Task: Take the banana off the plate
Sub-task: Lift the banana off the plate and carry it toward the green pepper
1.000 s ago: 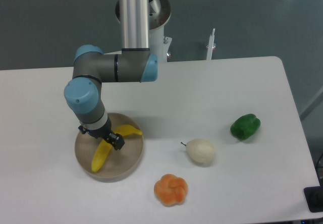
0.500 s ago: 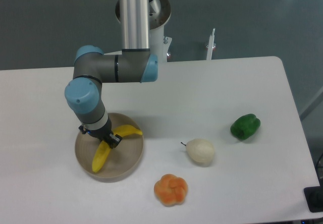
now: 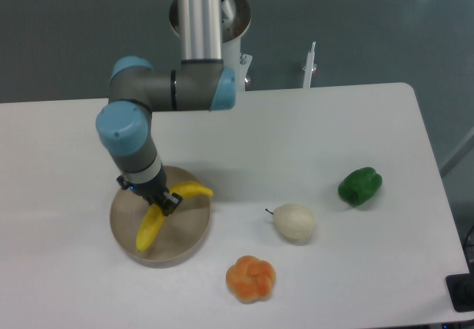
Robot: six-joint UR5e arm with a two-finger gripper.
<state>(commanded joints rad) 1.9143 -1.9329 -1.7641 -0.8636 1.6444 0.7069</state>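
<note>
The bright yellow banana (image 3: pixel 152 227) is over the round beige plate (image 3: pixel 189 236) at the left of the white table. One end points down-left, the other sticks out to the right past the gripper. My gripper (image 3: pixel 159 201) is shut on the banana's middle bend, fingers closed around it. The banana looks slightly raised off the plate; I cannot tell if its lower end still touches the dish.
A pale cream pear (image 3: pixel 294 221) with a stem lies right of the plate. An orange lobed fruit (image 3: pixel 251 278) sits near the front edge. A green pepper (image 3: pixel 360 185) is at the right. The arm's base column (image 3: pixel 200 18) stands at the back.
The gripper has moved slightly up and to the right with the banana in it. The banana's right tip has risen and shifted a little right over the plate.
</note>
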